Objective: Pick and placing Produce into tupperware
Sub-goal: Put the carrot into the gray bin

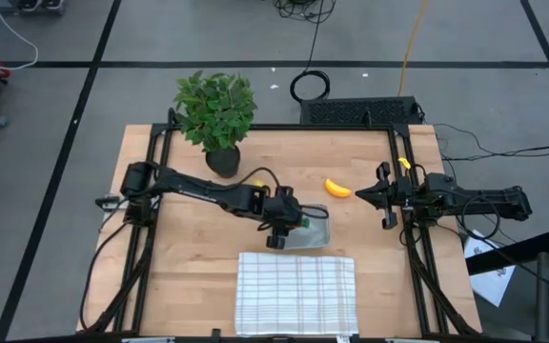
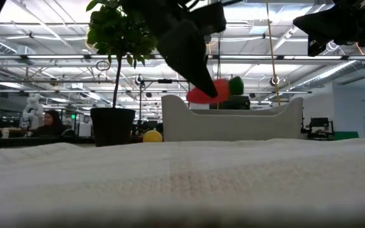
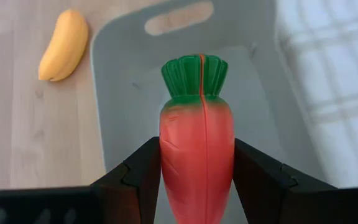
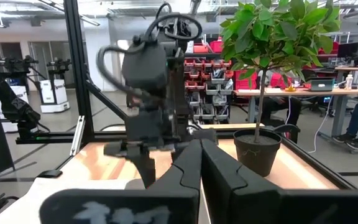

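Holding carrot [image 3: 197,155] over tupperware [image 3: 123,81] for drop | L gripper [image 3: 196,180] clamped on carrot | R gripper [image 4: 197,165] closed, empty, parked at right edge | banana [image 1: 337,188], lemon [image 2: 152,135] still on table

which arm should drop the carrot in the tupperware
Left. The left gripper is shut on the carrot directly above the tupperware. The right gripper waits empty beyond the banana.
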Tool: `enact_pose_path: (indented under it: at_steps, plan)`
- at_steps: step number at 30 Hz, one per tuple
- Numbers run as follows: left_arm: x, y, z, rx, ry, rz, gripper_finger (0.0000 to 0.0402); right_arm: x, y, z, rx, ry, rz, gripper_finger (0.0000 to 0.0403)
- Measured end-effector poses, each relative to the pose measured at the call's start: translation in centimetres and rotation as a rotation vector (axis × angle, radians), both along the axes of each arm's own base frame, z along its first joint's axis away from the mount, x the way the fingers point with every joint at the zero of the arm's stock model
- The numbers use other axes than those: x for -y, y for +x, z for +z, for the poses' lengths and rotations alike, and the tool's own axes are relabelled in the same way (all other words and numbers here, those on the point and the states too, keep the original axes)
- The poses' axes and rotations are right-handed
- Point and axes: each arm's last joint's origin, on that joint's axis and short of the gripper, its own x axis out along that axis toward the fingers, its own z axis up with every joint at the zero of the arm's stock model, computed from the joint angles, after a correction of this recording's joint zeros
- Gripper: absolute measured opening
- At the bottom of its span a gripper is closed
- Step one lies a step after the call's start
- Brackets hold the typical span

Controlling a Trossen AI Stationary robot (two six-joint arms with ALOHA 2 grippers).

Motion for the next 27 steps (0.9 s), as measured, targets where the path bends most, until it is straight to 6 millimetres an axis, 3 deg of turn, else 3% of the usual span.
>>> enact_pose_path:
  at_steps: [6,27]
  plan:
    - [0.5,0.4,-1.5,-0.029,0.016,-0.001,0.0170,0.0,0.0,0.0,-0.001,0.000,0.000,0.0000]
    - [1.3,0.9,-1.7,0.055,-0.065,0.254,0.0170,0.0,0.0,0.0,-0.002,0.000,0.001,0.0000]
